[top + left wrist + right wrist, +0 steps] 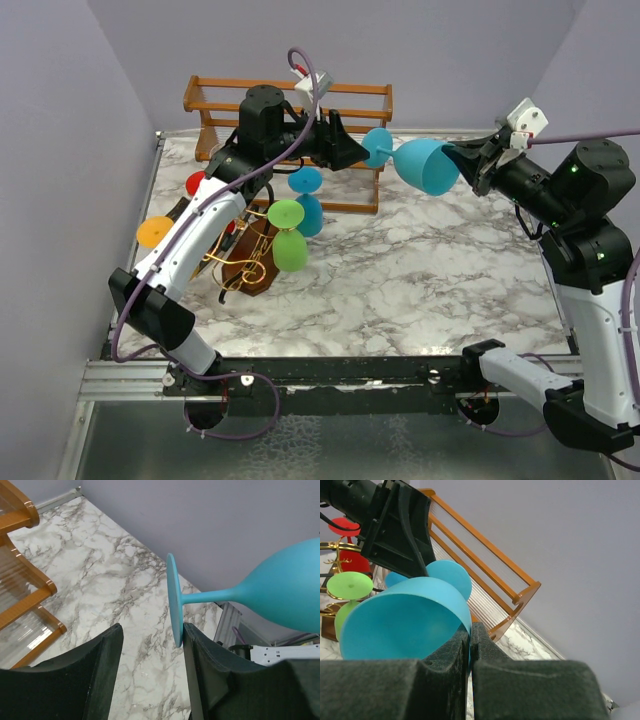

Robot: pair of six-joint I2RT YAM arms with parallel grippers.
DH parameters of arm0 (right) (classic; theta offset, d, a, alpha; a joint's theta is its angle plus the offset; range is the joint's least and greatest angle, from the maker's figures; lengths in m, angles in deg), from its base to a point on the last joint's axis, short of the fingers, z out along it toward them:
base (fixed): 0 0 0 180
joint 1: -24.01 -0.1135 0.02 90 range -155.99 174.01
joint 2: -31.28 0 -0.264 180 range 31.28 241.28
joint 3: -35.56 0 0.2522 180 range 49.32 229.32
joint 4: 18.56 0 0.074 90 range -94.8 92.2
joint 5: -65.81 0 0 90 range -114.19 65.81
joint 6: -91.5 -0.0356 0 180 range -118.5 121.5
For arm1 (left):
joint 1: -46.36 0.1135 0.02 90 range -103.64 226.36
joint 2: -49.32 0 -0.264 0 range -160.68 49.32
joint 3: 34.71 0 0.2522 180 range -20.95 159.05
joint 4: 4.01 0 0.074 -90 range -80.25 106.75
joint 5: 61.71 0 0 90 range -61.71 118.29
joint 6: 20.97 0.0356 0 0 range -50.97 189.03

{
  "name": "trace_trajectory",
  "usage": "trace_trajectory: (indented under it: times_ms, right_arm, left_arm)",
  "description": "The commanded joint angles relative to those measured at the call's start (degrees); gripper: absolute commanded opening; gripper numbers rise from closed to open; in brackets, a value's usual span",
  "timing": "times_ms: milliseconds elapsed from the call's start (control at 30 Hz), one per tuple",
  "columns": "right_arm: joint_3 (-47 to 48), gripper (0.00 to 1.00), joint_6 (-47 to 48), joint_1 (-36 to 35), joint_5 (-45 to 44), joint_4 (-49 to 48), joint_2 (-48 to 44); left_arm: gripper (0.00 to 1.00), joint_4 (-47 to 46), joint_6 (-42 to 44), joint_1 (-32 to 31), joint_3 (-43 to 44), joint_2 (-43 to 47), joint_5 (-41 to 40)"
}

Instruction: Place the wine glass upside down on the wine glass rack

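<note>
A light blue wine glass [425, 165] hangs level in the air above the table's back. My right gripper [468, 162] is shut on its bowl rim, one finger inside the bowl [405, 620]. Its round foot [174, 600] sits between the fingers of my open left gripper [150, 630], touching the right-hand finger [210, 660]; the other finger stands apart. The left gripper [355, 150] faces the right one. The wine glass rack [250, 262], gold wire loops on a dark base, stands at the left below my left arm and holds several glasses upside down.
On the rack hang a green glass [288, 245], a blue glass [307, 200], a red one [197, 183] and an orange one [154, 232]. An orange-brown wooden slatted frame [290, 95] stands at the back, just behind my left gripper.
</note>
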Motion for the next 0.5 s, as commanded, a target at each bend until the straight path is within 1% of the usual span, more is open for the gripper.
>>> trace_trajectory:
  times_ms: [0, 367, 467]
  right_arm:
    - [-0.3, 0.01, -1.0, 0.3, 2.1, -2.5, -0.7]
    - [-2.1, 0.01, -0.8, 0.3, 2.9, -3.1, -1.4]
    - [-2.6, 0.01, -0.8, 0.3, 3.1, -3.1, -1.7]
  left_arm:
    - [0.50, -5.3, -3.4, -0.4, -1.1, 0.7, 4.3]
    - [0.13, -8.5, -6.9, -0.4, -1.8, -0.3, 7.4]
    - [0.06, -9.8, -7.5, -0.4, -2.5, -0.1, 8.3]
